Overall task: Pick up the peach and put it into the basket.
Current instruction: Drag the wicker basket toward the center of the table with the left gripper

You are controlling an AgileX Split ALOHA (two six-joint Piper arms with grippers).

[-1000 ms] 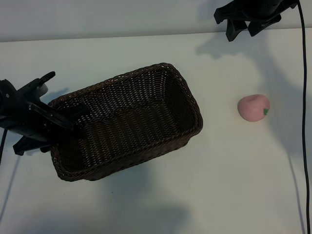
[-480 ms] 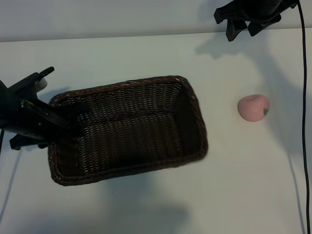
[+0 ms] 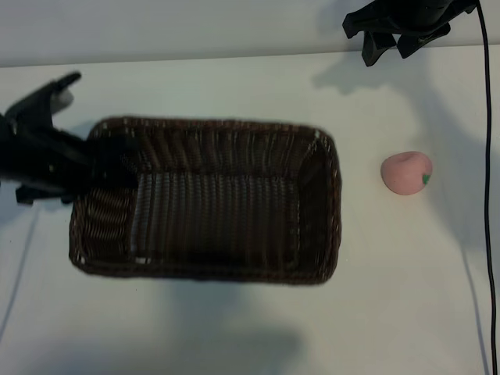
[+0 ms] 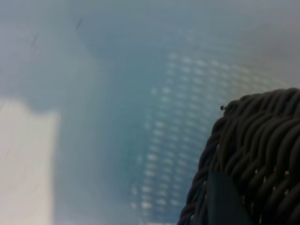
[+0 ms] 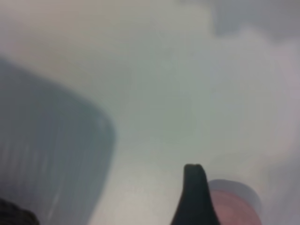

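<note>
table [image 3: 234, 328]: we see a plain white top filling most of the exterior view
wall [image 3: 172, 27]: we see a pale strip along the table's far edge
cables: we count 2, a black [image 3: 490, 195] at right, a thin [image 3: 17, 289] at left

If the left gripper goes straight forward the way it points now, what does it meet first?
Most likely the basket itself: the left gripper already sits at its short end wall, pointing along its length. The peach lies beyond.
</note>
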